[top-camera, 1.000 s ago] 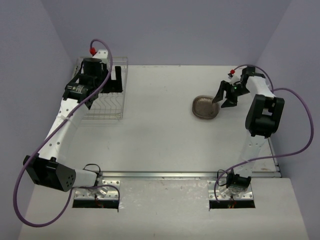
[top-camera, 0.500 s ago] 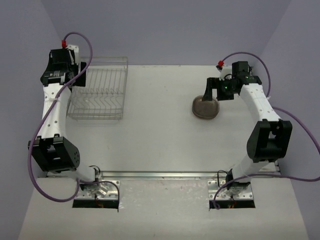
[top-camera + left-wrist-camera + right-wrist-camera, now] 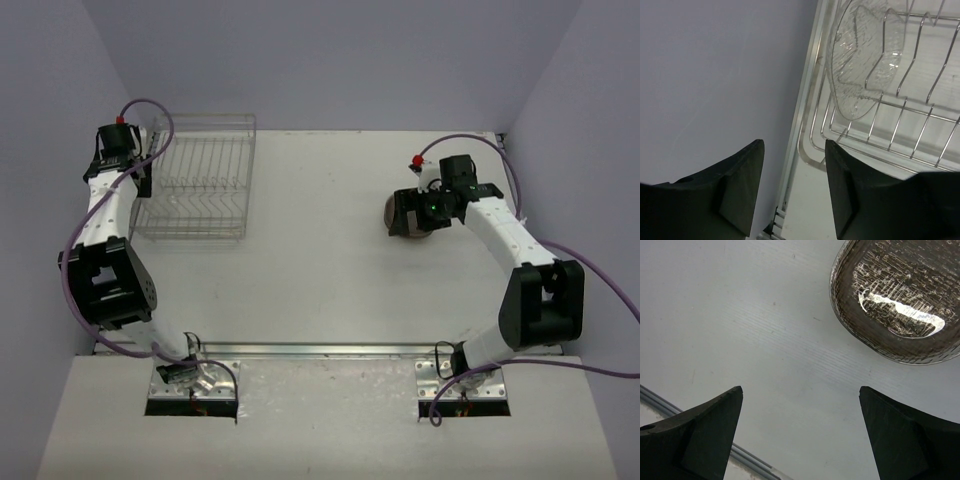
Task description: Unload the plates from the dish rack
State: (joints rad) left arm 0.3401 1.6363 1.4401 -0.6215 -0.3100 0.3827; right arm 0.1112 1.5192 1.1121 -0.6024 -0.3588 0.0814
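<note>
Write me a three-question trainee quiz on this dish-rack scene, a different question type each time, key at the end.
1. True or false: the left gripper and the right gripper are both open and hold nothing.
2. Fill in: the brown plate lies flat on the ____.
3. Where is the clear plate? A: on the brown plate. B: standing in the dish rack. C: between the left gripper's fingers.
Key: 1 true; 2 table; 3 B.
</note>
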